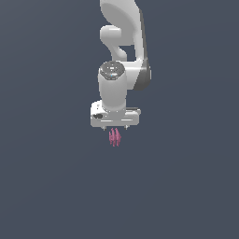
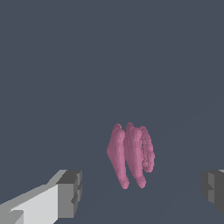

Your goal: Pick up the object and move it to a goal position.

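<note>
The object (image 1: 115, 137) is a tiny pink-magenta thing of several thin upright fins. In the exterior view it sits just below the white gripper (image 1: 115, 129), which points down over it. In the wrist view the object (image 2: 130, 154) lies on the dark grey ground, between and beyond the two fingers (image 2: 70, 192). The jaws stand wide apart and touch nothing. The gripper (image 2: 141, 192) is open and empty. The fingertips are mostly hidden behind the hand in the exterior view.
The ground (image 1: 186, 186) is a plain dark grey surface all around. The white arm (image 1: 123, 46) rises behind the gripper toward the top of the exterior view. No goal marker shows.
</note>
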`<state>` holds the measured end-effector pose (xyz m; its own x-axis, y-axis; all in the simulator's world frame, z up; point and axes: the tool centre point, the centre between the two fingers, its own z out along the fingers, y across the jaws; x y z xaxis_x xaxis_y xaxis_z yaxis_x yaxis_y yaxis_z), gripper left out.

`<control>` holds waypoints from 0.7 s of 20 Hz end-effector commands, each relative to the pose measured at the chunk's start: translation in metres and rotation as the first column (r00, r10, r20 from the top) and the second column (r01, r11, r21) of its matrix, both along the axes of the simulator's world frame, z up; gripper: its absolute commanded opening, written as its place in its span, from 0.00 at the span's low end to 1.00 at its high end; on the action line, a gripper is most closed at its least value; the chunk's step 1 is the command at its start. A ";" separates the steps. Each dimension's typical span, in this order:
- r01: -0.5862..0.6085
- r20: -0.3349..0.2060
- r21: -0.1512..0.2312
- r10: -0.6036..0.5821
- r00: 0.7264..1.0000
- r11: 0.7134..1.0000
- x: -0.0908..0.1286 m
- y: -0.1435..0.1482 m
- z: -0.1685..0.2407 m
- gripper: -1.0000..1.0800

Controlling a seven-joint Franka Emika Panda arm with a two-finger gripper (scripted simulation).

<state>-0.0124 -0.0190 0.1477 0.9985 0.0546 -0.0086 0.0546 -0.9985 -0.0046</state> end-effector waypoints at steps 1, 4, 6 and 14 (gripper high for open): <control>-0.026 0.002 -0.002 0.026 1.000 1.000 -0.004 -0.001 -0.015 0.96; -0.053 0.005 -0.003 0.053 0.999 0.999 -0.008 -0.003 -0.029 0.96; -0.066 0.007 -0.004 0.066 0.998 0.998 -0.010 -0.003 -0.036 0.96; -0.079 0.007 -0.004 0.079 0.997 0.997 -0.013 -0.004 -0.044 0.96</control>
<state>-0.0256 -0.0229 0.1039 0.9910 0.1335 -0.0020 0.1335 -0.9910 -0.0004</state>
